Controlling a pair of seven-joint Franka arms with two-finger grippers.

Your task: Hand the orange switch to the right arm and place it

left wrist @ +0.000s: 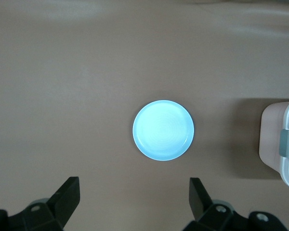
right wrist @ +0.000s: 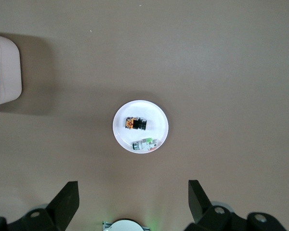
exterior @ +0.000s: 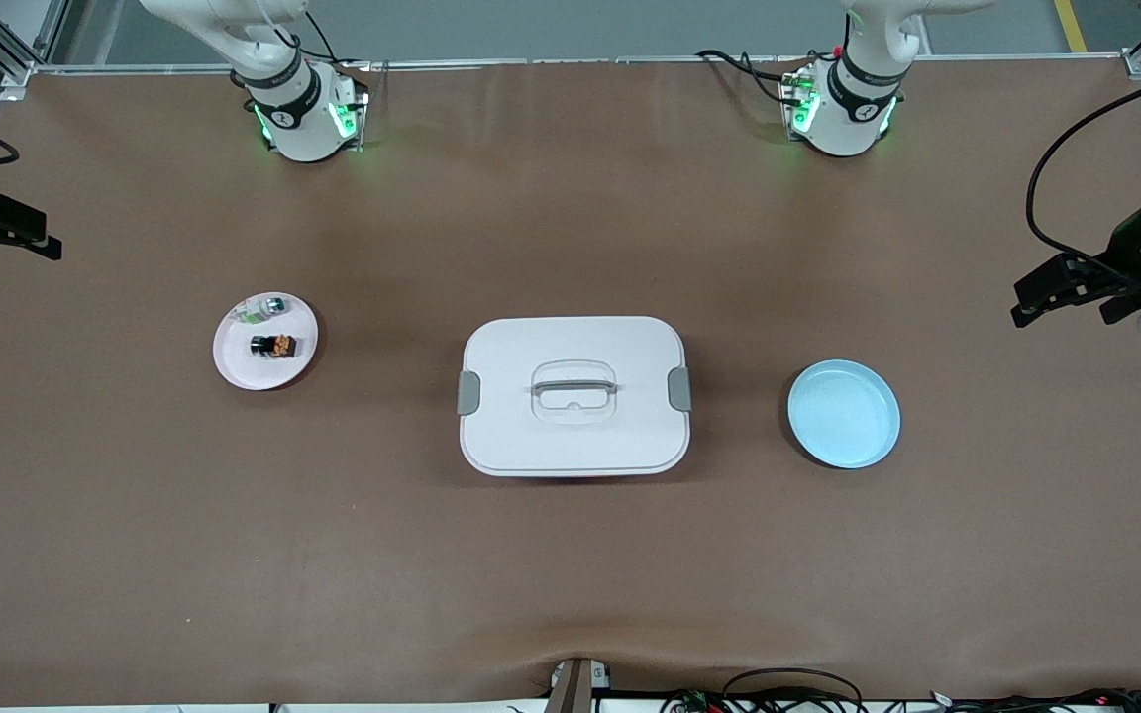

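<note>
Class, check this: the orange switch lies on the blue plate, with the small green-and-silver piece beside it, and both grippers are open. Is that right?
Not quite. The orange switch lies on the white plate, not the blue plate, which holds nothing. The right wrist view shows it, with the green-and-silver piece beside it. The left gripper and right gripper are open.

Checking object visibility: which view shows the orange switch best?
The right wrist view: the orange switch sits centered on the white plate. The front view shows it smaller; the left wrist view misses it.
</note>
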